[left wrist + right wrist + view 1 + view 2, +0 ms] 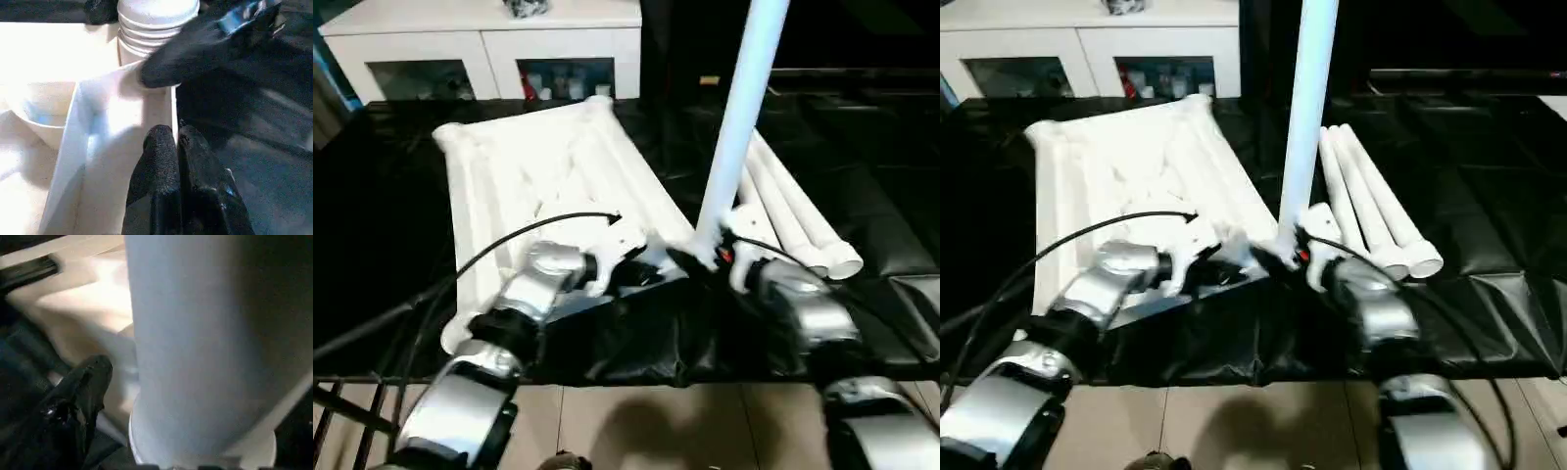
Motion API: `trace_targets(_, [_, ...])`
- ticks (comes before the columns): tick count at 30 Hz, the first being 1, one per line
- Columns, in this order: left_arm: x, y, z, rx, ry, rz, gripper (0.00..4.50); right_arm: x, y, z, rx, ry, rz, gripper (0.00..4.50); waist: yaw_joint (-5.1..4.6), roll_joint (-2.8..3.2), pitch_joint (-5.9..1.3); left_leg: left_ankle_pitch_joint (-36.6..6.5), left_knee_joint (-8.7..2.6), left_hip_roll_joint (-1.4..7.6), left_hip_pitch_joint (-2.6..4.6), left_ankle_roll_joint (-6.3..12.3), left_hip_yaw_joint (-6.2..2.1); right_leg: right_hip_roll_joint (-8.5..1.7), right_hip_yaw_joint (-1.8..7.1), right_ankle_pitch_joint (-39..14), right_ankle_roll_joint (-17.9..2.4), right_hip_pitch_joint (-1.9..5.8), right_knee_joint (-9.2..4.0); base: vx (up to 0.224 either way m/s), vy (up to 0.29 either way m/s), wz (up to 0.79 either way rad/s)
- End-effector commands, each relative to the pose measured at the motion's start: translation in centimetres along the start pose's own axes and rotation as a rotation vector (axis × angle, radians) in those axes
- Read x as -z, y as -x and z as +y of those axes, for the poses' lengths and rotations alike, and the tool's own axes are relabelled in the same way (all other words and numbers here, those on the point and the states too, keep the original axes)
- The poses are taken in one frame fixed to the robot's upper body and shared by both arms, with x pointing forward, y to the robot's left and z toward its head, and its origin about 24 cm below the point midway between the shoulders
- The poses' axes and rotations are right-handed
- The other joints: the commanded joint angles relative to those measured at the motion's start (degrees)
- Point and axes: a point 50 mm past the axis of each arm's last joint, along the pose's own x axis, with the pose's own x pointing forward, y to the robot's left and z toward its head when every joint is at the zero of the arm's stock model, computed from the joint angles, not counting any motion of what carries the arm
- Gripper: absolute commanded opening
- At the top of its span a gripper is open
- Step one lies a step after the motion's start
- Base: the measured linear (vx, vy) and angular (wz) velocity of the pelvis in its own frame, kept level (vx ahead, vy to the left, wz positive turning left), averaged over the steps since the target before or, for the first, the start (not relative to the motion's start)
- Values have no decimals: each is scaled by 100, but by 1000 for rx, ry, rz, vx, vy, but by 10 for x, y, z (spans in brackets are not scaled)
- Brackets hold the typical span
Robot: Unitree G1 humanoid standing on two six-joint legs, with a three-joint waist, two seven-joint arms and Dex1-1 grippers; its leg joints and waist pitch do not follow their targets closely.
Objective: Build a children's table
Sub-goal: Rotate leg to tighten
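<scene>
Left gripper (177, 147) clenched on tabletop (538, 166) rim; right gripper (700, 259) apparently released beside upright leg (739, 127).

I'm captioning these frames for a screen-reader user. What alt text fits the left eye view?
A white table leg stands upright in the near right corner of an upturned white tabletop on a black surface, with the robot's right gripper at its base and the left gripper on the tabletop's near edge. Three more legs lie to the right; a white cabinet stands behind.
</scene>
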Motion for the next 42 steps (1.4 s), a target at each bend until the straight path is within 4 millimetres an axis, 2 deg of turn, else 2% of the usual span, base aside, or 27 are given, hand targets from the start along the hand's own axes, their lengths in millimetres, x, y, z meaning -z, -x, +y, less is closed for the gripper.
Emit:
trace_targets(1, [-15, -7, -9, 130, -63, -74, 0, 2, -5, 17, -203, 4, 41, 423, 19, -81, -387, -1124, -332, 375, 129, 640, -161, -468, 253, -807, -1486, 292, -431, 0, 0, 0])
trace_targets(4, [-14, -3, -9, 161, -70, -67, 0, 2, -1, 19, -271, 13, 60, 423, 36, -77, -382, -1205, -348, 392, 132, 575, -169, -475, 264, -980, -1450, 274, -441, 0, 0, 0])
trace_targets(10, [-11, 5, -10, 246, -90, -24, 0, 5, 3, 27, -416, 28, 128, 368, 89, -87, -395, -1103, -341, 393, 142, 534, -170, -481, 271, -871, -1474, 266, -418, 0, 0, 0])
trace_targets(18, [-7, 8, -10, 274, -95, 4, 0, 6, 2, 32, -467, 23, 147, 304, 125, -75, -395, -1102, -346, 394, 146, 503, -174, -484, 268, -849, -1479, 262, -415, 0, 0, 0])
trace_targets(22, [-7, 6, -9, 249, -84, -9, 0, 7, 0, 34, -429, 3, 122, 279, 128, -77, -401, -1096, -346, 394, 143, 468, -176, -490, 269, -847, -1467, 268, -409, 0, 0, 0])
trace_targets(24, [-8, 4, -7, 202, -74, -12, 0, 7, -6, 32, -338, -13, 103, 276, 121, -74, -384, -1137, -355, 395, 139, 451, -177, -490, 269, -927, -1453, 257, -423, 0, 0, 0])
trace_targets(25, [-8, 3, -5, 166, -70, -5, 0, 7, -9, 31, -294, -23, 89, 275, 114, -53, -382, -1169, -361, 393, 140, 416, -181, -487, 268, -1001, -1437, 251, -424, 0, 0, 0])
trace_targets(28, [-9, -3, 3, 42, -49, 10, 0, 7, -21, 26, -111, -53, 72, 274, 58, -61, -347, -1592, -409, 389, 184, 159, -202, -504, 275, -1722, -1276, 228, -503, 0, 0, 0])
trace_targets(29, [-10, -5, 5, 3, -34, 5, 0, 8, -25, 23, -41, -68, 73, 274, 24, -59, -319, -1769, -431, 381, 203, 55, -213, -508, 276, -2015, -1214, 213, -538, 0, 0, 0])
trace_targets(30, [-12, -8, 7, -44, -17, -1, 0, 10, -30, 20, 58, -90, 74, 274, -28, -47, -316, -1919, -446, 375, 217, -73, -230, -510, 279, -2227, -1160, 203, -546, 0, 0, 0])
trace_targets(31, [-14, -12, 8, -77, -11, -6, 0, 12, -33, 18, 133, -112, 76, 273, -78, -61, -322, -2018, -453, 373, 227, -150, -252, -521, 279, -2317, -1126, 209, -562, 0, 0, 0])
trace_targets(33, [-18, -18, 9, -132, 9, -16, 0, 14, -39, 16, 240, -148, 73, 273, -111, -58, -317, -2021, -463, 357, 197, -148, -261, -513, 274, -2314, -1088, 232, -568, 0, 0, 0])
trace_targets(34, [-22, -22, 8, -159, 19, -29, 0, 15, -42, 15, 294, -163, 75, 273, -137, -55, -320, -2024, -462, 358, 211, -148, -250, -511, 288, -2248, -1090, 203, -576, 0, 0, 0])
trace_targets(35, [-27, -29, 8, -193, 36, -53, 0, 17, -46, 17, 347, -188, 69, 272, -138, -61, -328, -1998, -445, 345, 227, -107, -234, -507, 296, -2149, -1108, 194, -589, 0, 0, 0])
trace_targets(37, [-32, -34, 6, -212, 41, -73, 0, 16, -50, 18, 380, -201, 60, 272, -164, -71, -336, -1841, -436, 328, 193, -30, -227, -497, 289, -1924, -1157, 230, -569, 0, 0, 0])
trace_targets(38, [-35, -39, 3, -216, 41, -91, 0, 15, -53, 21, 384, -205, 37, 272, -159, -59, -352, -1726, -420, 338, 192, 42, -209, -500, 300, -1727, -1178, 221, -563, 0, 0, 0])
trace_targets(40, [-38, -43, 0, -211, 33, -110, 0, 10, -56, 21, 405, -203, -2, 328, -147, -66, -370, -1503, -400, 325, 173, 194, -195, -488, 299, -1345, -1246, 242, -528, 0, 0, 0])
trace_targets(42, [-38, -44, -2, -205, 29, -114, 0, 8, -57, 21, 399, -215, -24, 342, -144, -66, -377, -1375, -389, 322, 162, 300, -187, -482, 290, -1149, -1300, 257, -511, 0, 0, 0])
